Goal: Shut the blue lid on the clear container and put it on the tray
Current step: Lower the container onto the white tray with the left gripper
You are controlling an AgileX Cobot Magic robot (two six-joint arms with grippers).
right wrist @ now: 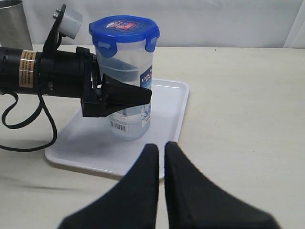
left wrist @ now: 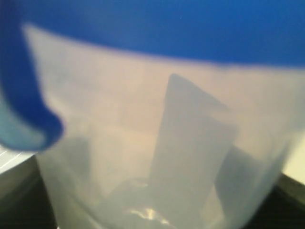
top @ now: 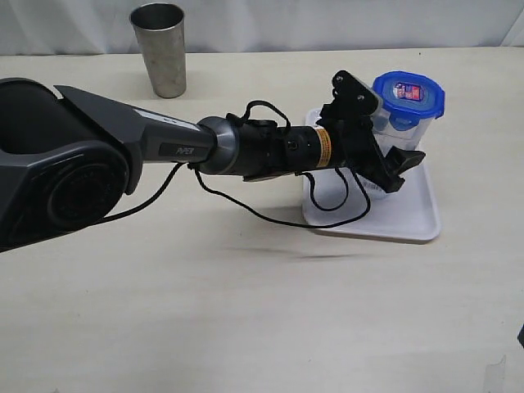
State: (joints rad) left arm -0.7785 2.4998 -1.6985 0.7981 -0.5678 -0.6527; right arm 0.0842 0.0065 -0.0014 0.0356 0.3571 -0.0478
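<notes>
Blue round snap-lock lid (right wrist: 125, 26) is seated on the tall clear plastic container (right wrist: 136, 114), flaps folded down. Container stands upright on the flat white rectangular tray (top: 409, 217), upper right of the exterior frame. Left gripper (right wrist: 143, 85) is spread wide, one finger each side of the container wall, not gripping it. Right wrist view shows that; in the exterior view the arm covers the container's lower half. Left wrist view gives only blurred clear wall and blue rim. Right gripper (right wrist: 161, 145) is closed and empty, apart from the container.

Pale beige tabletop (top: 205, 327) beneath a white backdrop (top: 327, 20)
</notes>
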